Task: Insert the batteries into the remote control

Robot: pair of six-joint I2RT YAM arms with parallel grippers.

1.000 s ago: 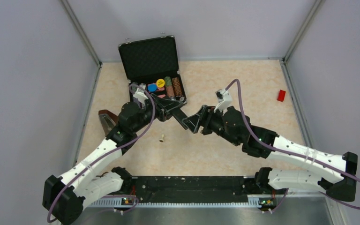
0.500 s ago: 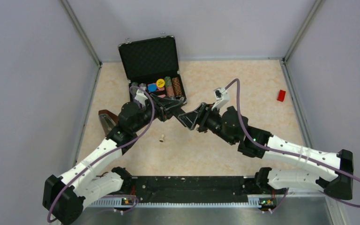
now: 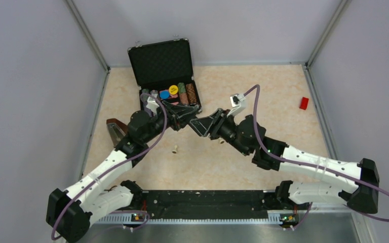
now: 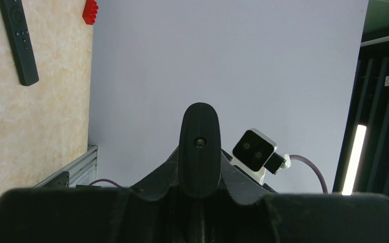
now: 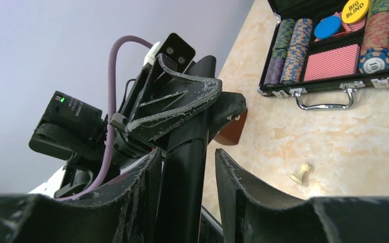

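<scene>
My left gripper [image 3: 184,117] is shut on one end of a black bar [image 3: 193,121] and holds it above the table. No buttons show on the bar. It appears end-on in the left wrist view [image 4: 198,152]. My right gripper [image 3: 203,125] is open around the bar's other end [image 5: 185,177]. Its left finger lies against the bar and its right finger [image 5: 233,177] stands a little apart. A slim black remote control [image 4: 17,38] with small pale buttons lies on the table; in the top view it is hidden. No batteries are in view.
An open black case [image 3: 162,63] of poker chips stands at the back. A cream peg [image 3: 175,149] lies on the table, also in the right wrist view [image 5: 300,174]. A brown piece [image 3: 115,129] lies at the left. A red block [image 3: 304,103] lies at the right.
My right gripper has moved left and forward along the black bar, so its fingers now stand around the bar's end. The left gripper has kept still with the bar.
</scene>
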